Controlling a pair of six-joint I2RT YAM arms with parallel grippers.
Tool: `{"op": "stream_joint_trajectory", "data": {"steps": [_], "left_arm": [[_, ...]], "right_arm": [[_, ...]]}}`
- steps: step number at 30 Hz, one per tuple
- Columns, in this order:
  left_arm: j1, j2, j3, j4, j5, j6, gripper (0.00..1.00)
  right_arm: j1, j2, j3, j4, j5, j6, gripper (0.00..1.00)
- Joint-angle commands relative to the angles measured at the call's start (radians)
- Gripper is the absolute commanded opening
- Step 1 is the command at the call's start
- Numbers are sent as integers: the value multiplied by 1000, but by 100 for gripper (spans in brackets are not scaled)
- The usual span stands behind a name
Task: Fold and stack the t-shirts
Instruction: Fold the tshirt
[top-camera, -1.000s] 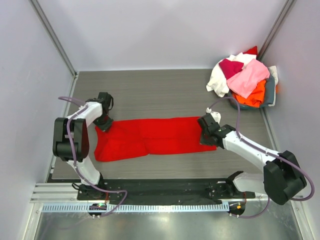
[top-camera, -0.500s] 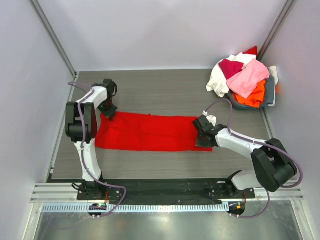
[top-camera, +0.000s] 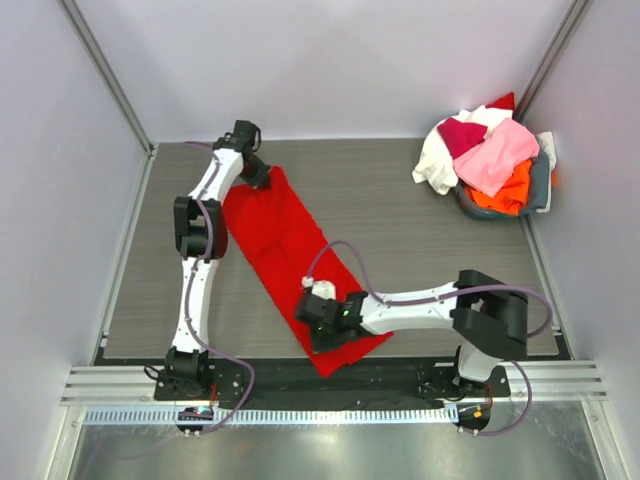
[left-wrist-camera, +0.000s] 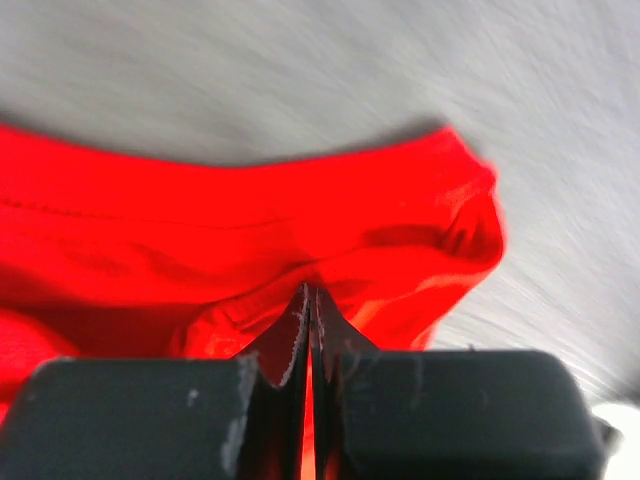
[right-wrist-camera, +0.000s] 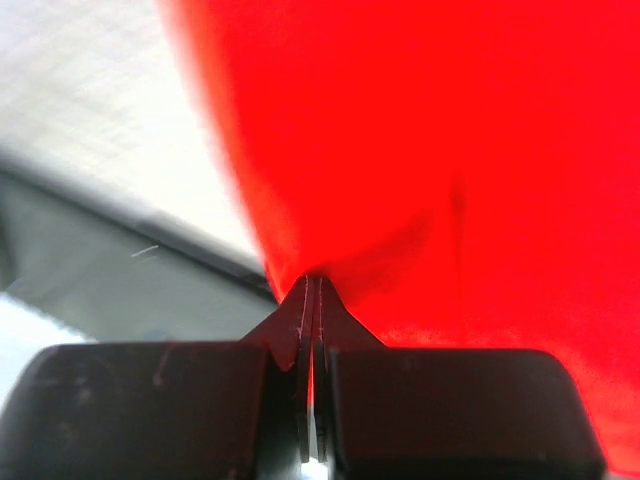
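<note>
The red t-shirt lies as a long strip on the table, running diagonally from far left to the near edge; the left gripper is clamped tight on its far end; the right gripper is clamped on its near end.

spread shirt: on table, far-left to near-centre | shirt pile: in basket, far-right corner

Left arm stretched far forward, left claw clamped; right arm bent inward, right claw clamped.
</note>
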Motion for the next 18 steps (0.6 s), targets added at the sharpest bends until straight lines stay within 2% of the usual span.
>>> {"op": "stream_joint_trajectory", "data": {"steps": [1, 4, 7, 10, 11, 13, 15, 18], "left_arm": [[-78, 84, 5, 247, 285, -155, 0], [-112, 146, 45, 341, 336, -238, 0], [-128, 163, 46, 428, 336, -288, 0], [-134, 169, 30, 534, 332, -348, 0], [-137, 173, 31, 557, 330, -366, 0], [-147, 202, 78, 644, 367, -408, 0], [-154, 219, 140, 643, 424, -396, 0], [-154, 125, 80, 645, 422, -332, 1]], "right_arm": [[47, 59, 105, 118, -148, -19, 1], [36, -3, 143, 129, -110, -93, 1], [-25, -156, 116, 126, -55, -145, 9], [-109, -312, 47, 118, -57, -182, 25], [-184, -347, 29, 111, -62, -191, 30], [-261, -437, -20, 103, -103, -234, 34], [-364, -480, -37, 79, -136, -263, 40], [-476, -514, -48, 54, -150, -325, 44]]}}
